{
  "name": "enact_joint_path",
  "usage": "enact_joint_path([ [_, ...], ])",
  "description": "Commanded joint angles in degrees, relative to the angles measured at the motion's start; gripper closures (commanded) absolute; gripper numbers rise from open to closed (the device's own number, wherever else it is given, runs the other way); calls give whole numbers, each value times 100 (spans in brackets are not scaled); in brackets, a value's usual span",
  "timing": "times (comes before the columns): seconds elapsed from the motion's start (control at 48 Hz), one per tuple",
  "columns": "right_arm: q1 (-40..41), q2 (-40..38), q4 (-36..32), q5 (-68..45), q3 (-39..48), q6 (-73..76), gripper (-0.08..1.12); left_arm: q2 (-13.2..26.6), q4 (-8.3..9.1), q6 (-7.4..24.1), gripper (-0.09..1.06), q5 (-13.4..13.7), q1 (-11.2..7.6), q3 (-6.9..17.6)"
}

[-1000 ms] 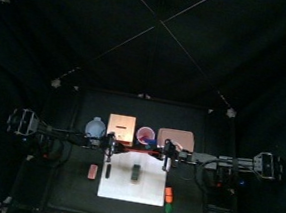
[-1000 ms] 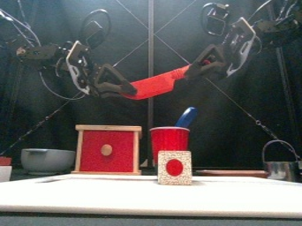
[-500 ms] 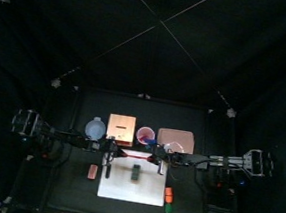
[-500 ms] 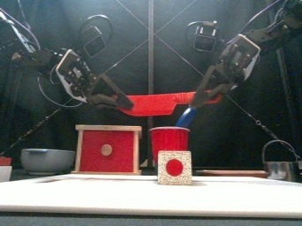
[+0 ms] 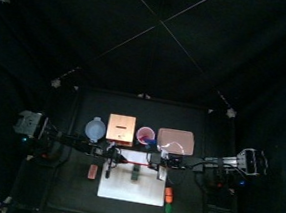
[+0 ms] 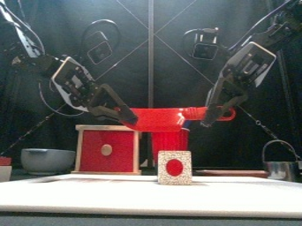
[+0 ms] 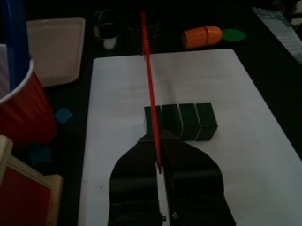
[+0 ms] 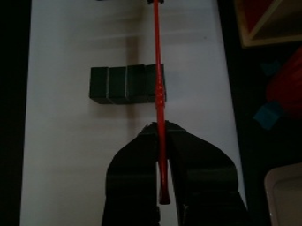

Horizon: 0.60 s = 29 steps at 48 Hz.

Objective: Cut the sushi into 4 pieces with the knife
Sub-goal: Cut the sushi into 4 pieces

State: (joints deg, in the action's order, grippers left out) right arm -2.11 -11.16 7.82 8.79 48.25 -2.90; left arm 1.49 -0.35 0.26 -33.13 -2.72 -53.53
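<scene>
okay, top view first: the left gripper (image 5: pixel 115 155) and the right gripper (image 5: pixel 158 161) face each other over the back part of the white board (image 5: pixel 127 189). the knife (image 5: pixel 138 155) is strung between them. the sushi is a small dark block on the board, just in front of the knife.

front view now: the knife (image 6: pixel 160 115) hangs level, one end pinched in each gripper. it's well clear above the sushi (image 6: pixel 175 167), which stands on the board (image 6: pixel 71 192) in front of the red cup (image 6: pixel 169 141).

over to the left wrist: the jaws are closed tight on one end of the knife (image 7: pixel 147 97). the blade is edge-on and runs across the sushi (image 7: pixel 183 122) near one end of the roll.

right wrist, same story: the jaws are clamped on the other end of the knife (image 8: pixel 157 53), and the blade crosses the sushi (image 8: pixel 122 84) at its end block.

the roll looks whole, so i'd call this lining up the first cut. next, by my reckoning, both arms need to sink together, blade level and on a seam, or the roll may skid.
</scene>
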Motion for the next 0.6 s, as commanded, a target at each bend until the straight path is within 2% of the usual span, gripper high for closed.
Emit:
enact_joint_path([
  [0.021, -35, -9, 9, 229, -176, -9, 80, -9, -185, 9, 75, 70, -62, 123],
  [0.229, -97, 211, -18, 501, -360, -9, 80, 79, -237, 9, 75, 220, -149, 193],
  [0.458, -88, 404, -141, 536, -422, -18, 80, 387, -220, 26, 75, 369, -141, 360],
  [0.604, -70, 413, -176, 536, -422, -18, 80, 519, -229, 97, 75, 369, -132, 466],
])
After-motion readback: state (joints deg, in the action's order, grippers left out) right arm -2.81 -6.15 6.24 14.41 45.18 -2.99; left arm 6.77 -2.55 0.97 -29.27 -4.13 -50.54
